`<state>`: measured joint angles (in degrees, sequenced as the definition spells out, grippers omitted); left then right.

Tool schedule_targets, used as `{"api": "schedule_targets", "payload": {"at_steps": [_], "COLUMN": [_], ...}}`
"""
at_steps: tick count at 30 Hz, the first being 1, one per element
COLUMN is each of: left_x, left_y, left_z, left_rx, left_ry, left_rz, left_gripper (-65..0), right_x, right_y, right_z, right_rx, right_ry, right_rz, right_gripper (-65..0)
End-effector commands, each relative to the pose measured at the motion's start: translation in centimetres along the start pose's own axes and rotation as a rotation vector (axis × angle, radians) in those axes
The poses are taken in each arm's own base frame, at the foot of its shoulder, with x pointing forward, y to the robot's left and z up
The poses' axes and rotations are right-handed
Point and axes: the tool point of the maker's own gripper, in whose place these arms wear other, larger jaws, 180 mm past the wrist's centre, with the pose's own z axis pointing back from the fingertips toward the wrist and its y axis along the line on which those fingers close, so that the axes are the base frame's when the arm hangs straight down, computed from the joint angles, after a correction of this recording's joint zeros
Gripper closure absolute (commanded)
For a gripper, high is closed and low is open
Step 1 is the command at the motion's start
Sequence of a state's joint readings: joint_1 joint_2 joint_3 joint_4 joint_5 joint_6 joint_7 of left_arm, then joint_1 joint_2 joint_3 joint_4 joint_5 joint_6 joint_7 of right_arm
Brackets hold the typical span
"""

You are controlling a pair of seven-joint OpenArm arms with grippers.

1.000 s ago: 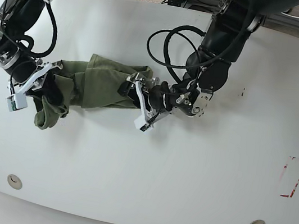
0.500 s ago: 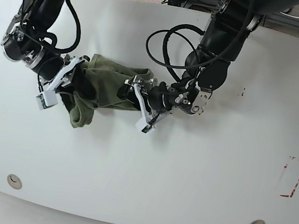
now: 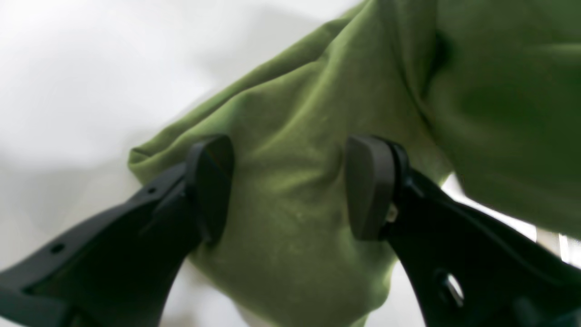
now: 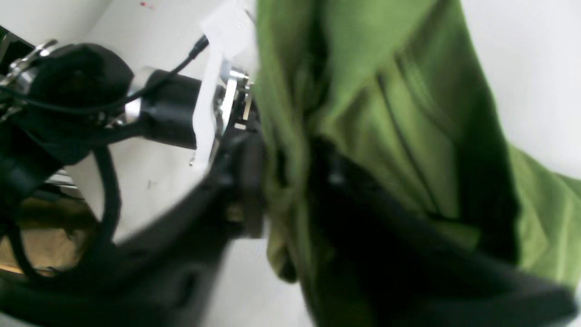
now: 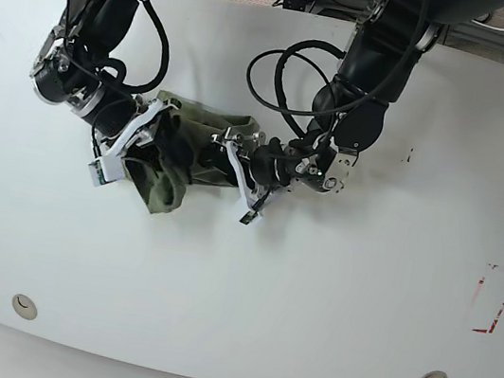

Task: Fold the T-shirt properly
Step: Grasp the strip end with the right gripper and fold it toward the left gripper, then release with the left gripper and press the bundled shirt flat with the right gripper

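While the white counter [image 5: 312, 294] is carrying everything, the two black arms are meeting over its upper middle, one reaching in from each side in the base view. Between them the olive-green T-shirt [image 5: 181, 154] is lying bunched in a wrinkled heap on the counter, with one thick fold hanging toward the near edge beside the right gripper.

The left gripper [image 3: 290, 188] is standing with its jaws apart, one pad [image 3: 213, 181] on each side of a ridge of green cloth; the pads are not pressing the fabric together, and the cloth is bulging up between them. In the base view this gripper [image 5: 237, 163] is sitting at the heap's edge nearer the counter's middle.

The right gripper [image 5: 148, 149] is buried in the other end of the heap. Its wrist view is blurred, showing dark fingers with green folds draped between and over them; whether its jaws are pinching the cloth or standing slack I cannot tell.

A red-outlined rectangle [image 5: 493, 299] is marking the counter well apart from the T-shirt.
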<state>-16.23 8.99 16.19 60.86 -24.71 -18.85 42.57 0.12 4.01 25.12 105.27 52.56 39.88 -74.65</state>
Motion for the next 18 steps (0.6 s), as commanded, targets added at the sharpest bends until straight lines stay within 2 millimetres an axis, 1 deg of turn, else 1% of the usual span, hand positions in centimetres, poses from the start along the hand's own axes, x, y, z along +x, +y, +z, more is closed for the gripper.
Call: {"api": "schedule_targets", "payload": {"at_steps": [1, 2, 3, 4, 6, 9, 11, 12, 14, 16, 18], "left_x": [0.0, 0.3, 0.5, 0.7, 1.1, 1.8, 2.7, 3.4, 5.3, 6.4, 7.4], "left_y": [0.4, 0.1, -0.3, -0.7, -1.1, -0.9, -0.8, -0.7, -0.7, -0.7, 0.0], "left_z": [0.2, 0.2, 0.2, 0.2, 0.2, 0.7, 1.3, 1.8, 3.7, 4.9, 6.7], "left_rx": [0.024, 0.005, -0.017, -0.035, -0.063, -0.086, -0.112, -0.121, -0.154, -0.173, -0.183], "left_ry": [0.025, 0.015, 0.002, -0.010, -0.027, -0.062, -0.101, -0.127, -0.204, -0.241, -0.280], "left_rz": [0.001, 0.018, 0.038, 0.056, 0.082, 0.118, 0.148, 0.151, 0.154, 0.151, 0.145], "left_gripper": [-36.9, -36.9, -36.9, -36.9, -36.9, -37.1, -37.1, -37.1, -37.1, -37.1, -37.1], "right_x": [1.5, 1.4, 1.5, 1.6, 1.7, 1.7, 1.9, 1.9, 1.4, 1.2, 1.2], "right_y": [0.0, -0.2, -0.4, -0.5, -0.5, -0.7, -1.7, -2.1, -3.1, -3.9, -4.5], "right_z": [-0.1, -0.2, -0.2, -0.1, -0.1, 0.0, 1.0, 1.4, 2.8, 3.7, 4.3], "right_rx": [-0.018, -0.032, -0.042, -0.047, -0.049, -0.056, -0.086, -0.102, -0.146, -0.175, -0.195], "right_ry": [-0.046, -0.044, -0.052, -0.059, -0.071, -0.071, -0.076, -0.079, -0.080, -0.078, -0.072], "right_rz": [0.023, 0.021, 0.024, 0.024, 0.021, 0.023, 0.028, 0.028, 0.013, 0.012, 0.019], "right_gripper": [-33.6, -41.1, -47.1, -51.2, -55.3, -55.2, -55.2, -55.2, -54.1, -53.0, -51.7]}}
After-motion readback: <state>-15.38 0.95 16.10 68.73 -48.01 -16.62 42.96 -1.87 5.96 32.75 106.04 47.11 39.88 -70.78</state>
